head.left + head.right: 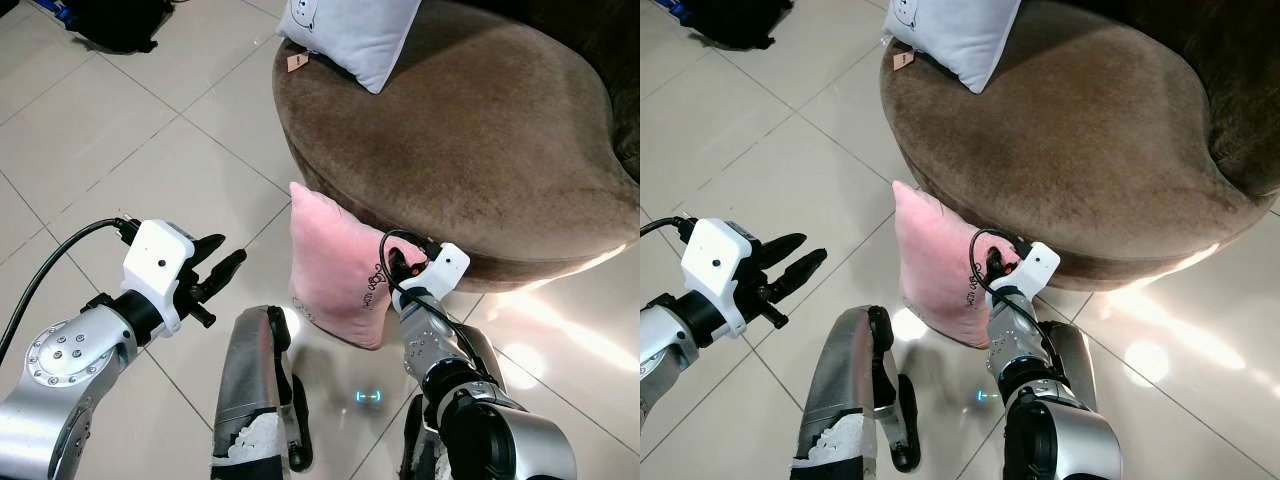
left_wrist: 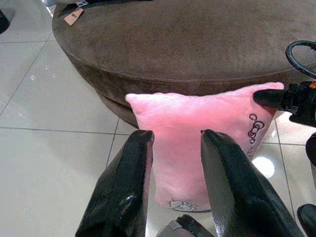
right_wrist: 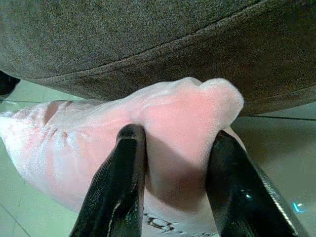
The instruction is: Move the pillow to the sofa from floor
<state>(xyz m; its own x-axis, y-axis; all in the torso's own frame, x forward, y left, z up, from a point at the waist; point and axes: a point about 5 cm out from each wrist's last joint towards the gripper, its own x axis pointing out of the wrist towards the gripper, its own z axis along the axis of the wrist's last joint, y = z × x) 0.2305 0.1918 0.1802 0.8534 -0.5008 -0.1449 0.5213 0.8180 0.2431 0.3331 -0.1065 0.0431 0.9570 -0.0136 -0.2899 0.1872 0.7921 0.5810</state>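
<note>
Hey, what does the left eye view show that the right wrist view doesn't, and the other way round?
Left eye view alone: the left gripper open, held apart from the pink pillow; the white pillow lying on the brown sofa; a black bag on the tiled floor.
Right wrist view alone: close up, the right gripper pinching the pink pillow's corner between its fingers.
Both: the pink pillow standing against the sofa's edge on the floor.

The white pillow is cut off at the top edge (its tag unreadable); the sofa runs off right.
</note>
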